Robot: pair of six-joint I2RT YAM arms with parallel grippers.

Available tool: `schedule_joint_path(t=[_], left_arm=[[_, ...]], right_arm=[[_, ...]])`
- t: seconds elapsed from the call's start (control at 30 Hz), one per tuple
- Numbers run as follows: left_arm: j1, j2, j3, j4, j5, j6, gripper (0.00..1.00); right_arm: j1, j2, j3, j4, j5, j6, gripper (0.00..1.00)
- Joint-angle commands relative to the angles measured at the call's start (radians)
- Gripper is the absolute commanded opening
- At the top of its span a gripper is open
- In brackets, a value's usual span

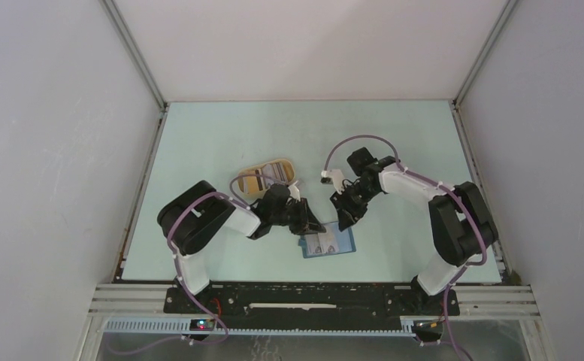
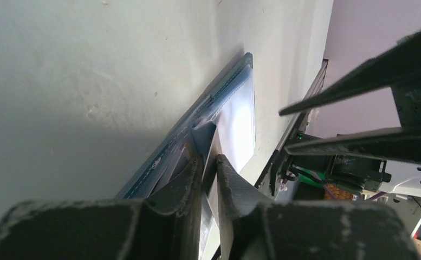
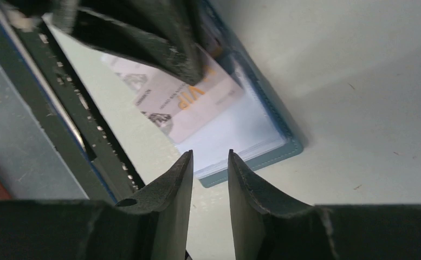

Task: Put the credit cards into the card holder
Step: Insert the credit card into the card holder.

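A: Where was the pink credit card (image 3: pixel 197 103)?
B: Over the open card holder (image 1: pixel 332 244). The left pincer (image 2: pixel 208 162) sat narrow around it; grip or not, I couldn't tell. The right pincer (image 3: pixel 209 162) gaped empty at the holder's edge.
A: Best pin the holder and slide it flat.

- card holder (image 1: pixel 337 244): top view, upper-left corner covered by the left claw (image 1: pixel 315 226); slots too small to tell.
- credit card (image 3: pixel 197 105), pinkish, marked "VIP": upper end hidden under the left claw's fingers; smaller print blurred.
- left claw: pinching or merely resting on the card, cannot tell.
- tan tray (image 1: pixel 262 162): near side hidden behind the left arm (image 1: pixel 213 218); contents too small to count.
- right claw (image 2: pixel 284 130): left wrist view, cut off by the right edge.
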Motion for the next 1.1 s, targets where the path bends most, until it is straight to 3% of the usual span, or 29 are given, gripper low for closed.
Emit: schedule_joint_path(t=[0.0, 0.1, 0.27, 0.57, 1.07], left_arm=[[-0.011, 0.029, 0.013, -0.021, -0.002, 0.013, 0.23], [-0.012, 0.028, 0.009, -0.021, -0.005, 0.013, 0.26], [-0.010, 0.031, -0.004, -0.014, -0.007, 0.013, 0.26], [-0.008, 0.048, -0.016, 0.016, 0.004, 0.002, 0.25], [-0.006, 0.064, -0.021, 0.033, 0.016, 0.001, 0.25]], right_arm=[[0.008, -0.094, 0.000, -0.017, -0.142, -0.063, 0.37], [0.074, -0.131, -0.001, -0.012, -0.202, -0.123, 0.29], [0.245, -0.174, -0.034, 0.079, -0.156, -0.231, 0.11], [0.513, -0.172, -0.128, 0.307, 0.197, -0.429, 0.09], [0.545, -0.070, -0.130, 0.356, 0.405, -0.427, 0.08]])
